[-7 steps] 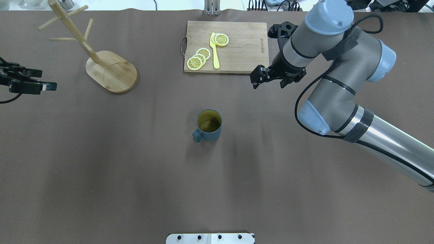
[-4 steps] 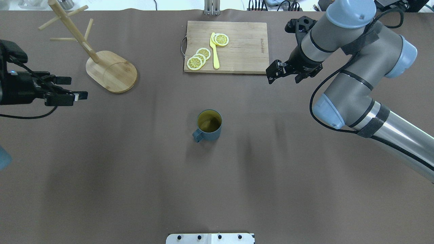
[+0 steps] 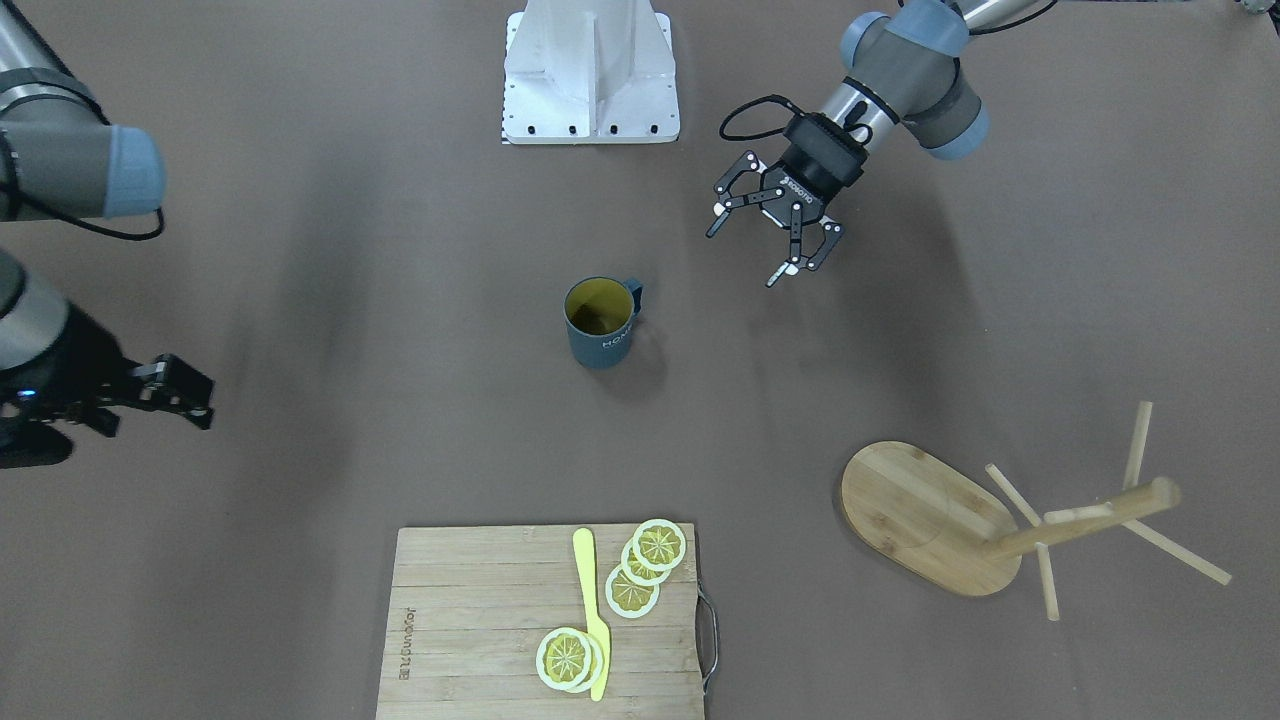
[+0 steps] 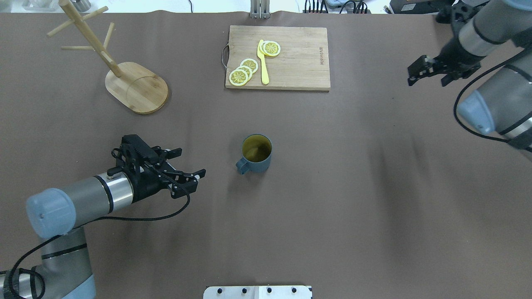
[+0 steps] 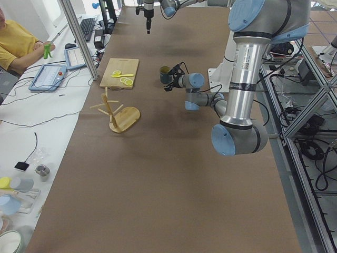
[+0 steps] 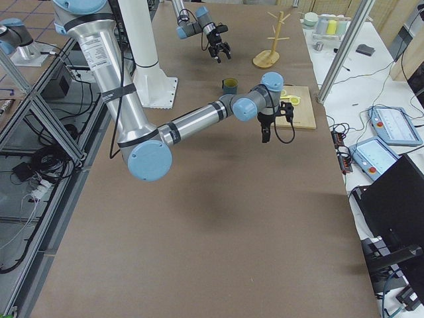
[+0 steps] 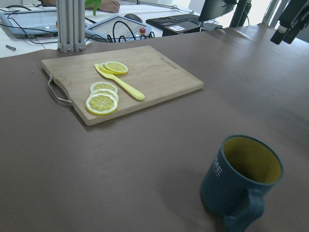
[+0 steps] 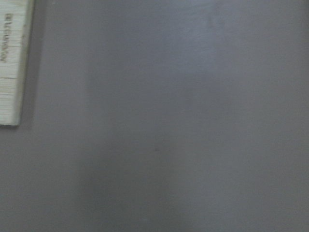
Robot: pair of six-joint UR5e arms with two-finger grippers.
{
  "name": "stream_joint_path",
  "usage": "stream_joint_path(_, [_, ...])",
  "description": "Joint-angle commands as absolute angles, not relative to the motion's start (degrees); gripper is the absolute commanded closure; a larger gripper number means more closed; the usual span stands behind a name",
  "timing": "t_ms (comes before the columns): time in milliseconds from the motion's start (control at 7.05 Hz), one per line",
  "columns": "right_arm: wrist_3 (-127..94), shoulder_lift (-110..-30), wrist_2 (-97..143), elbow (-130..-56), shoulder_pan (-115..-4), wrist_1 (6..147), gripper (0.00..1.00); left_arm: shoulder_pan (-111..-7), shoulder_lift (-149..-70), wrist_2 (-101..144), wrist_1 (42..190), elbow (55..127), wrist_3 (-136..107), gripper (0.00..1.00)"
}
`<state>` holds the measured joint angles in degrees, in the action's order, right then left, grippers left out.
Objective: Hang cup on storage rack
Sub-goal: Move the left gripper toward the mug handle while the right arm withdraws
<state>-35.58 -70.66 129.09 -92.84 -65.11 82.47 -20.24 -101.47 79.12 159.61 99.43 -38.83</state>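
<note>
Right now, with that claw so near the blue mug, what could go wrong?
The cup has its handle turned toward the open left gripper. The fingers might knock the handle and spin or tip the cup instead of closing on it. The storage rack has thin pegs and the handle's loop is small, so a slightly off approach could miss the peg or shove the rack.

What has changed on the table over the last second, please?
The left hand swung in from the left edge toward the cup, open, not touching it. The right hand drew back rightward from the cutting board. Nothing was grasped; cup, storage rack and board stayed put.
</note>
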Motion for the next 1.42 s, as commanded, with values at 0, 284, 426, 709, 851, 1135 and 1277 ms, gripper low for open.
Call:
stream_joint_path(0, [-17.66, -73.57, 130.78, -91.94, -76.15, 90.04, 0.00, -17.94, -106.59, 77.52, 159.61, 94.68, -36.04, 0.05])
stream_joint_path(284, [-8.63, -73.21, 130.25, -91.58, -80.50, 94.04, 0.00, -14.87, -108.62, 72.45, 159.78, 91.94, -31.67, 0.07])
stream_joint_path(426, [-8.53, -73.47, 130.17, -91.58, -81.20, 94.04, 0.00, -14.42, -110.20, 72.34, 160.05, 89.67, -31.29, 0.09])
stream_joint_path(709, [-5.39, -74.61, 130.34, -90.36, -84.45, 94.83, 0.00, -13.80, -113.19, 72.25, 161.10, 85.62, -31.12, 0.11])
stream_joint_path(851, [-4.75, -74.97, 130.43, -90.26, -84.72, 94.75, 0.00, -13.80, -113.99, 72.33, 161.10, 84.74, -31.03, 0.12])
stream_joint_path(1135, [-3.79, -75.49, 130.69, -90.26, -85.60, 94.83, 0.00, -14.06, -114.08, 72.25, 161.37, 84.47, -29.98, 0.19])
stream_joint_path(1277, [-2.13, -76.37, 130.95, -90.26, -85.95, 94.75, 0.00, -14.15, -114.43, 72.25, 161.37, 84.29, -29.36, 0.19])
